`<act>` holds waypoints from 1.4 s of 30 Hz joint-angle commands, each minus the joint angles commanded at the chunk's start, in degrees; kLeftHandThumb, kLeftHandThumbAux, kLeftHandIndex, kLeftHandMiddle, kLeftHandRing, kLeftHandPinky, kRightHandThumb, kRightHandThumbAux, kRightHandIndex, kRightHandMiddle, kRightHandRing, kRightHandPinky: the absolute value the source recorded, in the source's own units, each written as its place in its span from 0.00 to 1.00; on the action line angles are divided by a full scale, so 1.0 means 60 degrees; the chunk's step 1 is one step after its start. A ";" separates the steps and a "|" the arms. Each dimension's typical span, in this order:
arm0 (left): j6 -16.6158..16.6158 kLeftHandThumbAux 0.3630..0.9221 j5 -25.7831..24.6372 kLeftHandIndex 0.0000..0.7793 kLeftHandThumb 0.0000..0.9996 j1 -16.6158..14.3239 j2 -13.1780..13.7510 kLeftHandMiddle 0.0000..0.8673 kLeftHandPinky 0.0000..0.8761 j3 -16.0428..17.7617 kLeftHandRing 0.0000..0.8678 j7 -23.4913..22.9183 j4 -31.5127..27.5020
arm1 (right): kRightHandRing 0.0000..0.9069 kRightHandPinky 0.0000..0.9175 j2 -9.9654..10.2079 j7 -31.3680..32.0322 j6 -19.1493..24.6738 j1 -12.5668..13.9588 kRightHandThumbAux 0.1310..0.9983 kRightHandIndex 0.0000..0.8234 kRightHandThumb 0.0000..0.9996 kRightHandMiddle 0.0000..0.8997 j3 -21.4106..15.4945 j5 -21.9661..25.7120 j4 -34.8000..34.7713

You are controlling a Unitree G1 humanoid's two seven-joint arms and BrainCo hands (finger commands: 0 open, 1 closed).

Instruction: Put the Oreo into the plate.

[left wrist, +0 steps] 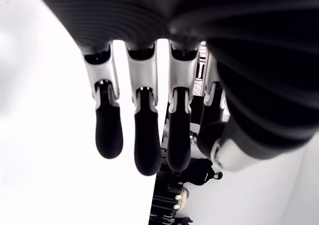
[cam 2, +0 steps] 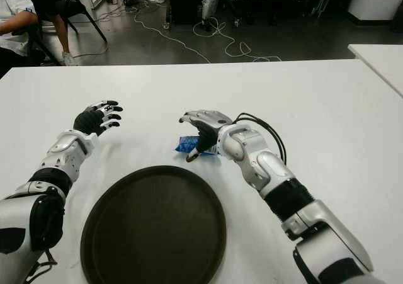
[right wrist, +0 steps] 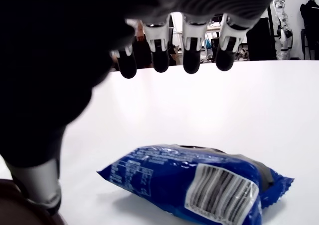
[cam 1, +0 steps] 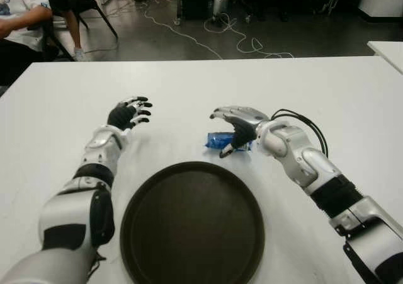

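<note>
From the eye views, the blue foil Oreo packet (cam 1: 221,140) lies flat on the white bench (cam 1: 315,82), long axis left-right, just beyond the round dark-brown plate (cam 1: 192,224). The right hand (cam 1: 236,125) arches over it. The left hand (cam 1: 128,114) shows left of the plate. Left wrist view: its fingers (left wrist: 147,140) hang relaxed, holding nothing. Right wrist view: the right fingers (right wrist: 191,59) spread wide above the packet, not touching it.

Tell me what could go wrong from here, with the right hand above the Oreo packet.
The right hand is open over the blue Oreo packet, which lies flat on the white table just beyond the dark plate. Closing fingers may push the thin, slick wrapper away instead of gripping it. A weak pinch may also drop it short of the plate's rim. The left hand shows idle to the plate's left.
</note>
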 joint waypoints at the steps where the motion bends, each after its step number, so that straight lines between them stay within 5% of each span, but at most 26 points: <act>1: 0.0001 0.57 0.0004 0.54 0.83 -0.0001 0.0003 0.54 0.61 -0.0003 0.60 0.0001 0.0002 | 0.07 0.08 0.0016 -0.0142 -0.0090 -0.0031 0.65 0.07 0.00 0.06 -0.0010 0.0024 0.0213; 20: -0.0037 0.57 -0.0007 0.54 0.83 0.0029 0.0023 0.54 0.60 0.0003 0.60 -0.0110 0.0001 | 0.08 0.08 0.0265 -0.0761 -0.0254 -0.0520 0.65 0.10 0.00 0.08 0.0001 0.0049 0.1656; 42: -0.0053 0.57 0.0016 0.53 0.83 0.0025 0.0025 0.54 0.60 -0.0013 0.60 -0.0087 0.0004 | 0.09 0.08 0.0381 -0.0723 -0.0195 -0.0682 0.64 0.10 0.00 0.09 -0.0044 0.0191 0.2060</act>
